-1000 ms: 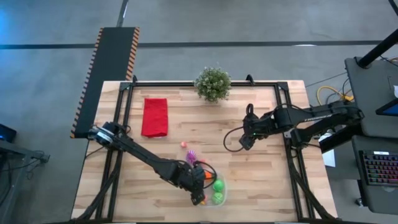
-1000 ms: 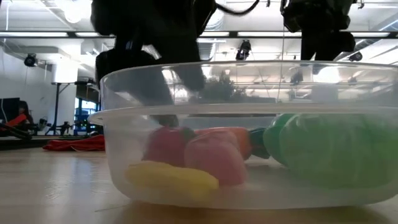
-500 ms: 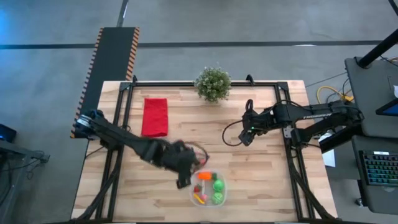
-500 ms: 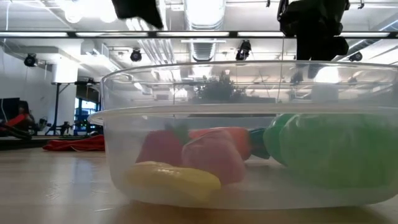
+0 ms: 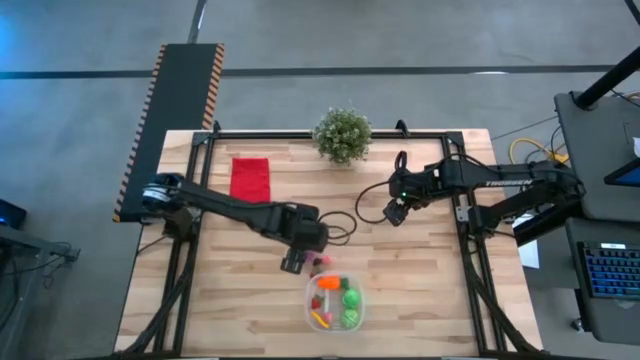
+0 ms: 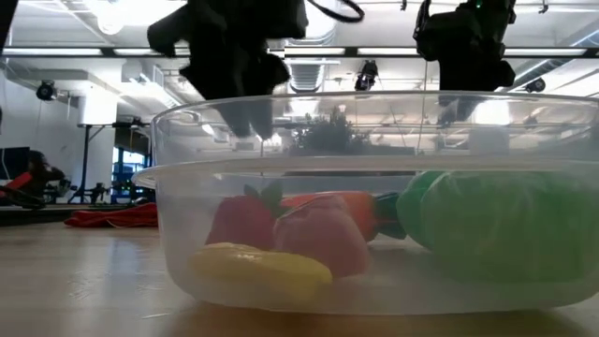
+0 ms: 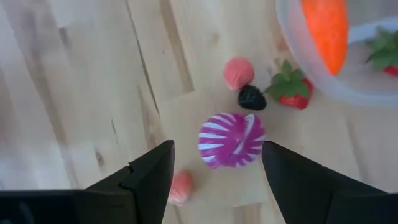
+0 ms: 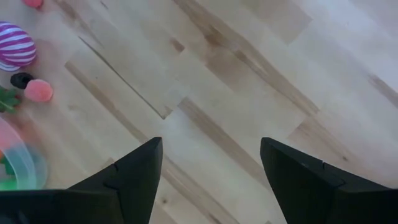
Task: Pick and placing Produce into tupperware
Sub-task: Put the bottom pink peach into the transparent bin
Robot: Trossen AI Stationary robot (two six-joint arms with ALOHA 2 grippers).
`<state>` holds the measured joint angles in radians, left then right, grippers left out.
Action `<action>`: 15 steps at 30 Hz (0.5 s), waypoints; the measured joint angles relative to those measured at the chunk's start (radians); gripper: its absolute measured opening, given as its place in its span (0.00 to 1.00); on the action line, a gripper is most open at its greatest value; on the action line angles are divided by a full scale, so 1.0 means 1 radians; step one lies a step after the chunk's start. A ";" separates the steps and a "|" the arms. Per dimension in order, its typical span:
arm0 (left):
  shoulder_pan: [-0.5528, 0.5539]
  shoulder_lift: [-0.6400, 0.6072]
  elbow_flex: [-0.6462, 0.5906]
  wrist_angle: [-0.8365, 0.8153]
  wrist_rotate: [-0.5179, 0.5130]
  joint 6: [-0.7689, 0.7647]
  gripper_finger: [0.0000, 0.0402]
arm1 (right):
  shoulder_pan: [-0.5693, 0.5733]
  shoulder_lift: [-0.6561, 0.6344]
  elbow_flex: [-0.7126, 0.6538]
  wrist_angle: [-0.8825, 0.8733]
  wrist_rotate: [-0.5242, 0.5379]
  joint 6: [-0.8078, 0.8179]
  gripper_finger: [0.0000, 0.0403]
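Observation:
The clear tupperware [image 5: 309, 303] stands near the table's front edge. It holds a carrot [image 5: 330, 283], two green balls [image 5: 351, 298], a strawberry [image 6: 245, 221], a pink piece [image 6: 323, 236] and a yellow piece [image 6: 258, 266]. Just beyond its far left rim, more produce lies on the wood: a purple-and-white striped ball [image 7: 231, 140], two pink pieces [image 7: 238, 73], a black berry [image 7: 251, 97] and a strawberry [image 7: 292, 92]. My left gripper [image 7: 217, 149] hovers open above the striped ball, touching nothing. My right gripper [image 5: 393, 212] hangs open over bare wood, right of centre.
A red folded cloth [image 5: 250, 179] lies at the far left. A leafy potted plant [image 5: 342, 135] stands at the middle of the far edge. A black cable loop [image 5: 372, 216] hangs by my right gripper. Bare wood lies left of the tub and at the near right.
My left gripper has risen out of the tupperware and gone toward the far edge, rolling its wrist, and now hovers over the loose pieces beyond the tub. My right gripper has drifted slightly toward the far edge. The tub and its contents have stayed put.

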<state>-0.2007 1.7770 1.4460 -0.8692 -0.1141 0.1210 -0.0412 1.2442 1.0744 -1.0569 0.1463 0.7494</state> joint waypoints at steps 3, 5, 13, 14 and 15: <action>0.017 0.033 0.000 0.029 0.006 0.092 0.57 | -0.010 0.000 0.000 0.000 -0.006 -0.003 0.65; 0.028 0.047 0.000 0.070 0.028 0.106 0.57 | -0.015 0.000 0.000 0.000 -0.013 0.003 0.65; 0.055 0.102 0.000 0.180 0.165 -0.063 0.57 | -0.018 0.000 0.000 -0.001 -0.019 0.067 0.65; 0.055 0.108 0.000 0.181 0.165 -0.091 0.57 | -0.018 0.000 0.000 -0.001 -0.018 0.073 0.65; 0.055 0.116 0.000 0.180 0.165 -0.114 0.57 | -0.018 0.000 0.000 -0.001 -0.018 0.078 0.65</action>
<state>-0.1459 1.8926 1.4456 -0.6887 0.0507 0.0071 -0.0597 1.2442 1.0744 -1.0576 0.1280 0.8279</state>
